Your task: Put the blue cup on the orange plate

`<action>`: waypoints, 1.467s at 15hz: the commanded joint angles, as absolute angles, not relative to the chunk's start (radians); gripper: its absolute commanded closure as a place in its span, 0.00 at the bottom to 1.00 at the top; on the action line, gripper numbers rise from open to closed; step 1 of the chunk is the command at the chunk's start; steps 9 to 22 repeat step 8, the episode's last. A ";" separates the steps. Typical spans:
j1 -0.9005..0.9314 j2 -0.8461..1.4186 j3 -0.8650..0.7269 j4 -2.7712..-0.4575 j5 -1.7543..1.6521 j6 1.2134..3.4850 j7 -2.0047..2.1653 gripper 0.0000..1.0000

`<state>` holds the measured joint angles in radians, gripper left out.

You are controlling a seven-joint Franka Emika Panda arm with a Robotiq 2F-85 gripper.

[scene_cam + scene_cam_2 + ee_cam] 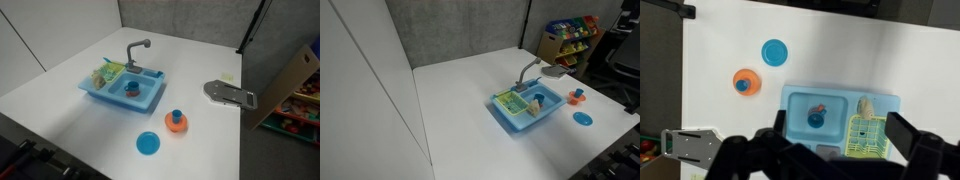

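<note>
Blue cup [742,86] already on the orange plate [752,78], at ten o'clock from your end effector [843,128] and well apart from it.

Reading your wrist view from the left: the cup, a tiny blue cylinder, stands on the orange plate with orange rim showing all round it. The flat blue plate [774,51] lies near, at the orange plate's one o'clock and not touching it. Next on the white bench [890,50] comes the light-blue toy sink [795,105], under your end effector, whose fingers [910,135] are spread wide and hold nothing.
</note>
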<state>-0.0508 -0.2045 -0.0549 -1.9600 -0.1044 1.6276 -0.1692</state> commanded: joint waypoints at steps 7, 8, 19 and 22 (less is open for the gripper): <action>-0.041 -0.260 -0.026 -1.961 -0.105 1.625 -0.042 0.00; -0.040 -0.261 -0.025 -1.962 -0.106 1.625 -0.040 0.00; -0.040 -0.261 -0.025 -1.962 -0.106 1.625 -0.040 0.00; -0.040 -0.261 -0.025 -1.962 -0.106 1.625 -0.040 0.00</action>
